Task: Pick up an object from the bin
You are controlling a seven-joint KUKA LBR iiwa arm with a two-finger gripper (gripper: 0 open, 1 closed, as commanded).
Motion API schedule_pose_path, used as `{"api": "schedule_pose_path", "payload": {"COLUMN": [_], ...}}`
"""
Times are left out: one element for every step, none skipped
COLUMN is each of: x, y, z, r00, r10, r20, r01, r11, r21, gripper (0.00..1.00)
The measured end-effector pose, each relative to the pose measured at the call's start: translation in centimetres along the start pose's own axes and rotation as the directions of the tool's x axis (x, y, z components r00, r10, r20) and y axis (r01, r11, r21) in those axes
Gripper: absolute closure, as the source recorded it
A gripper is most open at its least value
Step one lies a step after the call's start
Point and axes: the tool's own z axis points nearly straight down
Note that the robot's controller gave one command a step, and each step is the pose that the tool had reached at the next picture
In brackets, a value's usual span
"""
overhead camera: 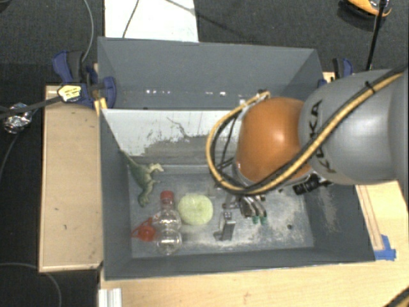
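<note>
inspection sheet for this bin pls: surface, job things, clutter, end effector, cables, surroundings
surface: grey metal bin, floor and sloped back wall scuffed and scratched
job's things: green toy dinosaur at the left; clear bottle with red cap lying front left; small red thing close beside the bottle; pale green round lump mid-floor
clutter: blue clamps at the bin's sides, yellow and black meter at the top right, white sheet behind the bin
grippers: end effector low over the bin floor, just right of the pale green round lump
cables: black and yellow cables looped round the orange wrist cover
surroundings: dark floor around the bin
</note>
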Motion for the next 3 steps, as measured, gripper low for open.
{"api": "schedule_pose_path", "payload": {"x": [-0.9, -2.6, -3.3], "y": [1.0, 3.3, 1.9], "z": [2.7, 7.0, 8.2], "r00": [1.0, 0.999, 0.947], "r10": [-0.014, -0.043, -0.321], "r20": [0.016, 0.005, 0.025], "r01": [0.014, 0.043, 0.321], "r11": [1.0, 0.999, 0.947], "r21": [-0.002, -0.001, 0.001], "gripper": [0.0, 0.0, 1.0]}}
